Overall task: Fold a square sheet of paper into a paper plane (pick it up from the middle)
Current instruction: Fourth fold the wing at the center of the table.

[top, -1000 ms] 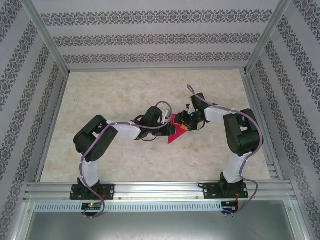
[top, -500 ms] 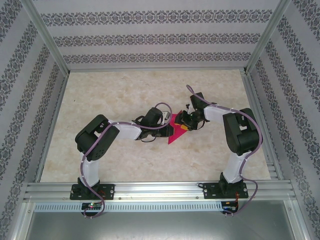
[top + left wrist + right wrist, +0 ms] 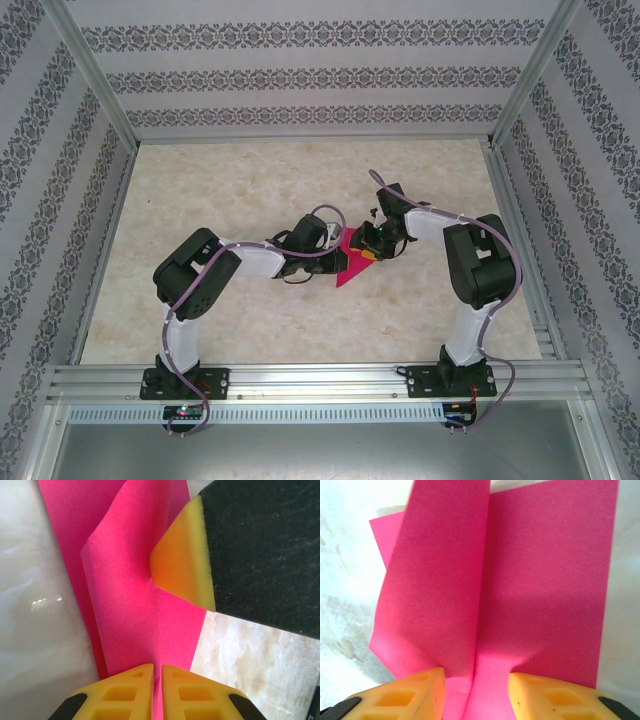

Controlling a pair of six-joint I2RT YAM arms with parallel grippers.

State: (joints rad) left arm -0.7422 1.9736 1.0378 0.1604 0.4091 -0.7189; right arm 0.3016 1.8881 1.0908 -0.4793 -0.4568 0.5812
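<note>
Where we look down from above: the square sheet of paper (image 3: 346, 272) lies near the middle of the table (image 3: 230, 190), one pointed corner aimed at the near edge.
Table top: we see a pale, marbled surface, flat, hard and glossy.
Left gripper (image 3: 156, 677): its yellow fingertips, moulded with square cut-outs, stand together, clamped on the sheet's edge; a pink sliver shows in the slit.
Paper: thin, matte, bright magenta; we read it as folded, one flap lifted off the layer below, a straight crease down the middle.
Right gripper (image 3: 475, 680): its jaws stand apart, straddling that crease, and the paper dimples beside each yellow tip.
Right pad (image 3: 182, 560): from the left wrist we see a rounded yellow wedge on a black body, pressing the raised flap.
</note>
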